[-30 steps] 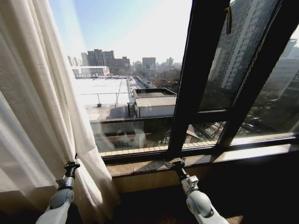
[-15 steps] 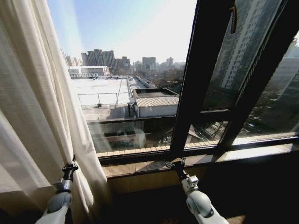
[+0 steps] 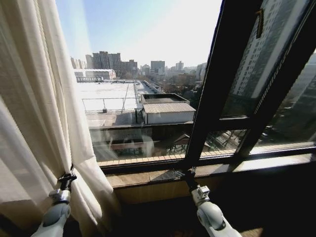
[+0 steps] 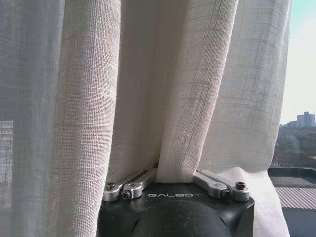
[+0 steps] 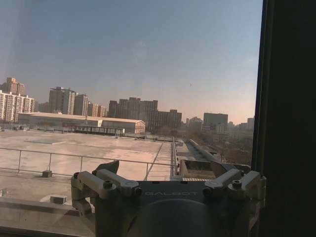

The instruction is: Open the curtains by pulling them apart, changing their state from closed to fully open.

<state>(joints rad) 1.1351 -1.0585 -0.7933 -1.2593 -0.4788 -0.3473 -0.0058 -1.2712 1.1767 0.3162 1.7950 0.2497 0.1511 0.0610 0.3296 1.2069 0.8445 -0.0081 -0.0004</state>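
Left gripper (image 3: 67,174) low at the left, buried in the sheer curtains (image 3: 39,123). Left wrist view: a pleat of the weave (image 4: 180,98) drops between the linkage arms, jaws pinched on that fold. Right gripper (image 3: 184,173) held up before the window sill (image 3: 148,177), apart from any fabric; right wrist view shows its fingers (image 5: 106,183) spread wide with nothing between them. Curtain is bunched at the left side of the window, hanging to the floor. Beyond: dark window frame (image 3: 217,89), then flat rooftops (image 3: 111,96) and a distant skyline.
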